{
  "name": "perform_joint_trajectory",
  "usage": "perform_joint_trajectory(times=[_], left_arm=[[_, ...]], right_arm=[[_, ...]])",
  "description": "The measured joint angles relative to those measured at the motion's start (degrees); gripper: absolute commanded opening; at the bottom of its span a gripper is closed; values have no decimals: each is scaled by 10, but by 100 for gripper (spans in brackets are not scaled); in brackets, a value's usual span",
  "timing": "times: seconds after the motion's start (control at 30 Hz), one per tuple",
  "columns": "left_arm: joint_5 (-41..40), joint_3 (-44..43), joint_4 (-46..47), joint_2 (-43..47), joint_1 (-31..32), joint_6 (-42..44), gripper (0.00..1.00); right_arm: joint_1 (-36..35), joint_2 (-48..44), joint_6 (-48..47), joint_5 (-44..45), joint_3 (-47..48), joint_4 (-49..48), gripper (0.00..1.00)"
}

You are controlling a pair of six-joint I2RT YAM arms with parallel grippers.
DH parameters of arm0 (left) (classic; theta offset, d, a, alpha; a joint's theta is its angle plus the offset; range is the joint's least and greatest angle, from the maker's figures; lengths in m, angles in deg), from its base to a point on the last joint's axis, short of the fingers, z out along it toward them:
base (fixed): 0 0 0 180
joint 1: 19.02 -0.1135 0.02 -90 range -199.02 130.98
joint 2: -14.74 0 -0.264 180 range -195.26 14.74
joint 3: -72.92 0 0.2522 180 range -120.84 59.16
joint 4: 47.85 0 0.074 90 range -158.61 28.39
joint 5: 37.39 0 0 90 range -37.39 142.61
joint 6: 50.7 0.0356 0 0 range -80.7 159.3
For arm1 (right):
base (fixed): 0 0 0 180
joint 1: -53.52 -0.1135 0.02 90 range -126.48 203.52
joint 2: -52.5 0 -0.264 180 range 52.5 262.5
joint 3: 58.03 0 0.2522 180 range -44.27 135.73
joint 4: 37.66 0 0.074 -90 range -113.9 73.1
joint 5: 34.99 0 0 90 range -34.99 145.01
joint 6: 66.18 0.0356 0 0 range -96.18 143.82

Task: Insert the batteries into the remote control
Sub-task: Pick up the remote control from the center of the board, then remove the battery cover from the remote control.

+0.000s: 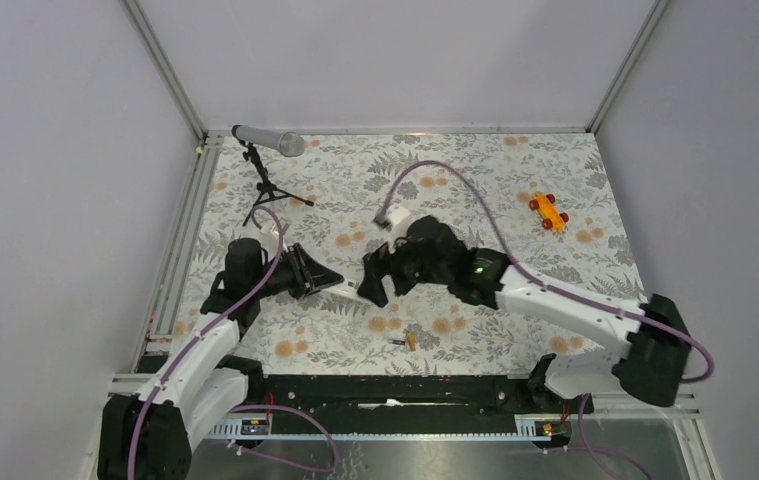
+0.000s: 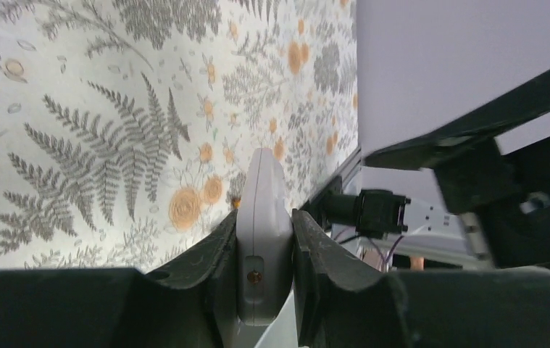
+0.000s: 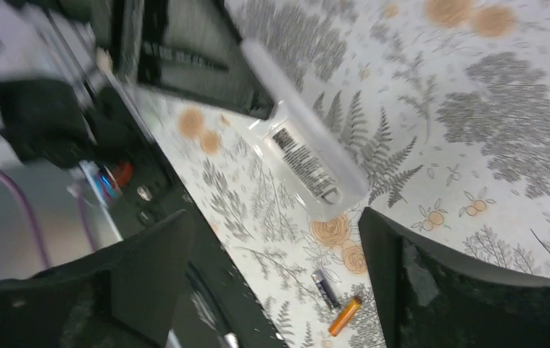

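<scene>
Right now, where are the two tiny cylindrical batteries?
Top view: the two tiny cylindrical batteries lie together on the floral table, centre, between the right pincer and the front edge.

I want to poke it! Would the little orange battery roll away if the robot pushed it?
Probably. The orange battery lies on its side on the flat flowery table. It is a small round cylinder, so a sideways nudge would likely roll it. It looks stiff, not bendy. Being tiny and smooth-looking, it might slip when pinched.
</scene>
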Motion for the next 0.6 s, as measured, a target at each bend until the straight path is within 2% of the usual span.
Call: perform_joint_trajectory(times=[0.07,0.2,0.3,0.37,0.5,0.6], left_arm=[[-15,20,39,6,0,-18,0],[-38,44,108,8,0,-61,0],[-45,43,134,13,0,-78,0],[-47,39,137,15,0,-85,0],[-49,29,126,16,0,-89,0],[-53,26,114,19,0,-89,0]], right_arm=[[33,-43,67,-9,-6,-3,69],[118,-114,216,-25,-54,-56,53],[124,-118,302,-45,-80,-82,35],[121,-97,357,-68,-81,-96,28],[121,-57,431,-103,-81,-127,25],[121,-42,456,-111,-81,-133,34]])
